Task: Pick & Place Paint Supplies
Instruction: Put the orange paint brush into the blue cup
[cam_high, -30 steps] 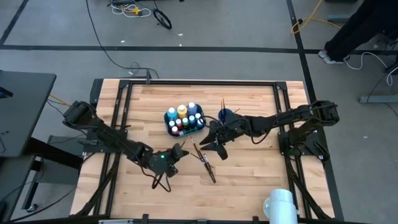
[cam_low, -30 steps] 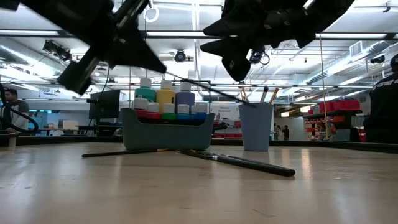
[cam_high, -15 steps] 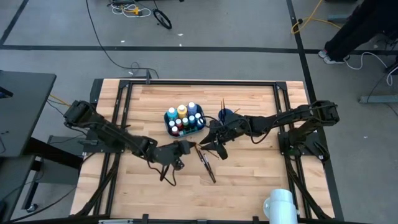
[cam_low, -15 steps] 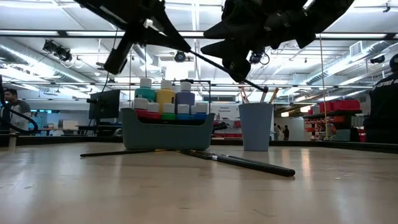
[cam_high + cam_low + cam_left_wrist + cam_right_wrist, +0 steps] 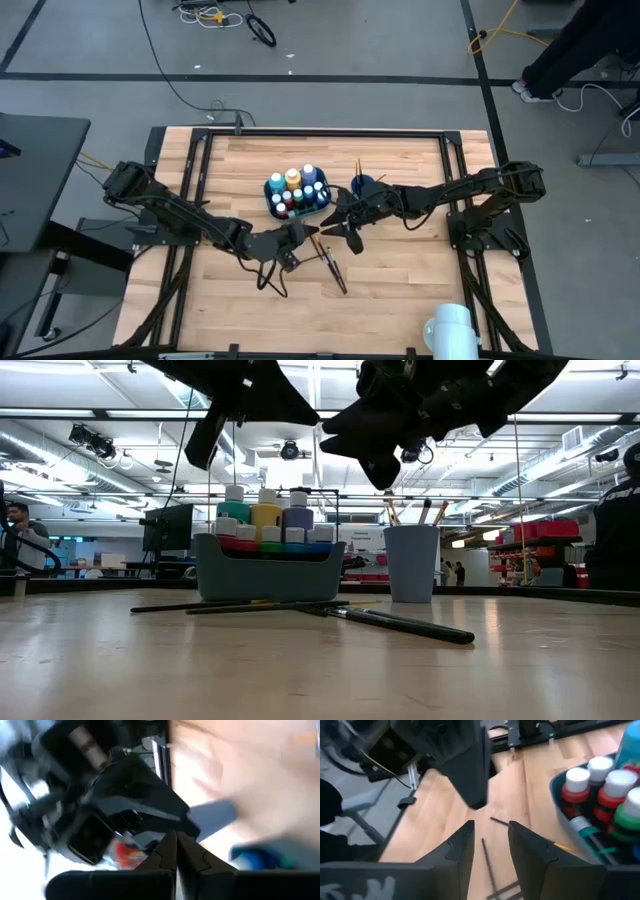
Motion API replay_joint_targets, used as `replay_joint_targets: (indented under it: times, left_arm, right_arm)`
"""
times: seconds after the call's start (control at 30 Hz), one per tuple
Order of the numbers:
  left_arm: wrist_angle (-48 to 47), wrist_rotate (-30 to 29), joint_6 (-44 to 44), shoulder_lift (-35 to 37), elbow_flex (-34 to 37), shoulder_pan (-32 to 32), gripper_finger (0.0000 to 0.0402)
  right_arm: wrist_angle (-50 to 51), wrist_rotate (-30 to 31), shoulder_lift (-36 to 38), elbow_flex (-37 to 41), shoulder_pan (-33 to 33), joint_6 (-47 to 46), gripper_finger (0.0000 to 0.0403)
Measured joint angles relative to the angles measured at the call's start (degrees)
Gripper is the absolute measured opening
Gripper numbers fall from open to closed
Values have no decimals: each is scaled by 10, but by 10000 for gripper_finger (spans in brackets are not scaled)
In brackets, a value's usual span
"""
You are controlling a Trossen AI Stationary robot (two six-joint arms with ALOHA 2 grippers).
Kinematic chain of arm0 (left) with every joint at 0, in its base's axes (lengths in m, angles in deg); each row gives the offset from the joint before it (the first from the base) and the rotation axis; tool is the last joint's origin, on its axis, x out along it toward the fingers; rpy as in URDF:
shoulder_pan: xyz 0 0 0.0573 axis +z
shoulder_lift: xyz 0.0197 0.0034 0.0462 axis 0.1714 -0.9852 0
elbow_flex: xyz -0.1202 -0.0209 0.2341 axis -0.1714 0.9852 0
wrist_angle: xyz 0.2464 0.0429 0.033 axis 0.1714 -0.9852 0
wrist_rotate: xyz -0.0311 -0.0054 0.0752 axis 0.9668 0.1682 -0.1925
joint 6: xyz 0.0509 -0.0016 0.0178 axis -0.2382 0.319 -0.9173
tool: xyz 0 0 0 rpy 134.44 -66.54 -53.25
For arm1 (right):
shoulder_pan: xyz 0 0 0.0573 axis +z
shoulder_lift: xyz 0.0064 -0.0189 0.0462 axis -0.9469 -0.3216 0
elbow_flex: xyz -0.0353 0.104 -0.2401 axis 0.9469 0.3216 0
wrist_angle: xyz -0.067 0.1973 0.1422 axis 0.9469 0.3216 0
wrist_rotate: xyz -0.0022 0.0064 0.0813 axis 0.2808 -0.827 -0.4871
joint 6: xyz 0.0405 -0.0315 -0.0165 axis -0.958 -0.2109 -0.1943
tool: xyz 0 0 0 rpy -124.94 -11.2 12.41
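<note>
Hovering over the wooden surface (image 5: 400, 270), the left gripper (image 5: 296, 238) is clenched tight with nothing between its dark fingers; a second ago it sat lower and further left, and it has swung in toward the teal bin (image 5: 297, 196). Across from it, the right gripper (image 5: 338, 230) hangs just beside the bin with a clear gap between its wedge-shaped fingers, holding nothing, and it has barely shifted. Below them, thin dark-handled paintbrushes (image 5: 330, 262) lie crossed on the pale planks; in the low view an extra brush now lies in front of the bin. White-capped paint bottles (image 5: 295, 188) stand packed in the rounded plastic bin, and more brushes poke from the blue cup (image 5: 362, 185) beside it
</note>
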Motion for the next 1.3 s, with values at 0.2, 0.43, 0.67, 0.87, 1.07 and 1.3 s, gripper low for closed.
replay_joint_targets:
  times: [0.2,0.43,0.67,0.87,1.07,1.3]
  left_arm:
    - [-2,52,481,0,0,8,25]
    - [-98,181,816,-7,0,28,54]
    - [-108,217,887,-62,15,29,78]
    - [-88,240,956,-91,16,31,82]
    - [-79,237,956,-97,16,31,82]
    - [-66,241,953,-97,16,31,82]
  right_arm:
    - [2,1,0,0,0,52,121]
    - [63,3,0,0,9,180,127]
    - [126,36,-7,5,66,184,124]
    - [93,145,-52,45,120,176,121]
    - [68,166,-102,56,138,133,121]
    - [9,136,-137,56,160,121,121]
